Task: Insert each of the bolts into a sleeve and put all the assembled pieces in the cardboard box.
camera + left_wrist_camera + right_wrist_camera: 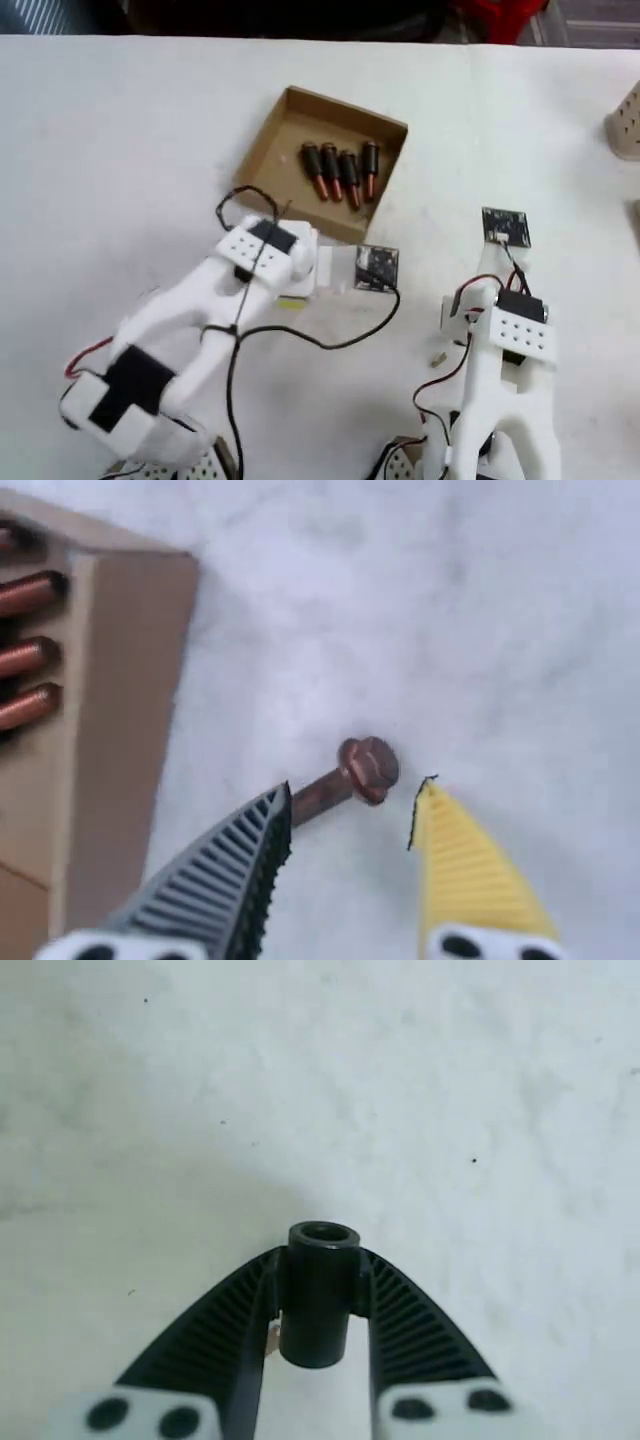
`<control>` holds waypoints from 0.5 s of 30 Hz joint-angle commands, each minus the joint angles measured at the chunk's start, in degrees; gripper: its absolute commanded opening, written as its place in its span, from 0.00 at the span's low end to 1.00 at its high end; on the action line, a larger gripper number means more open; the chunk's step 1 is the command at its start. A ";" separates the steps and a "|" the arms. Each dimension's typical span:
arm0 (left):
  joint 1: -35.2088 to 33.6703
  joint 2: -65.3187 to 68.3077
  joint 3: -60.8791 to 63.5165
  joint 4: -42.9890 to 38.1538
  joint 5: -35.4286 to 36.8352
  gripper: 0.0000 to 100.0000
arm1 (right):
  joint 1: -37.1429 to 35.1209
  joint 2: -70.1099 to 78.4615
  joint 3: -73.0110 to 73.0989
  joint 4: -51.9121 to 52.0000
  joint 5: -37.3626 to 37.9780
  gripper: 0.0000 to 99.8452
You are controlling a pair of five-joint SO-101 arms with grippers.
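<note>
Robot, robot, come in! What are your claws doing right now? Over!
Left claw open, bolt between its tips. Right claw shut on sleeve. Four assembled pieces in cardboard box; box wall close beside left claw.

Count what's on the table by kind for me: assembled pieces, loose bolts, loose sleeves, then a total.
Assembled pieces, in the cardboard box: 4
Loose bolts: 2
Loose sleeve, held in the right gripper: 1
Total: 7
</note>
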 commanded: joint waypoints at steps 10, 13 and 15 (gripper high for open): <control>-2.33 9.01 -10.55 2.73 -1.85 0.20 | 0.66 -1.54 -0.09 -0.92 0.79 0.02; -2.33 8.66 -10.81 2.90 -1.58 0.21 | 0.57 -1.54 -0.09 -0.92 0.79 0.02; -2.77 6.55 -11.25 3.96 -1.76 0.21 | 0.57 -1.54 -0.09 -0.92 0.79 0.02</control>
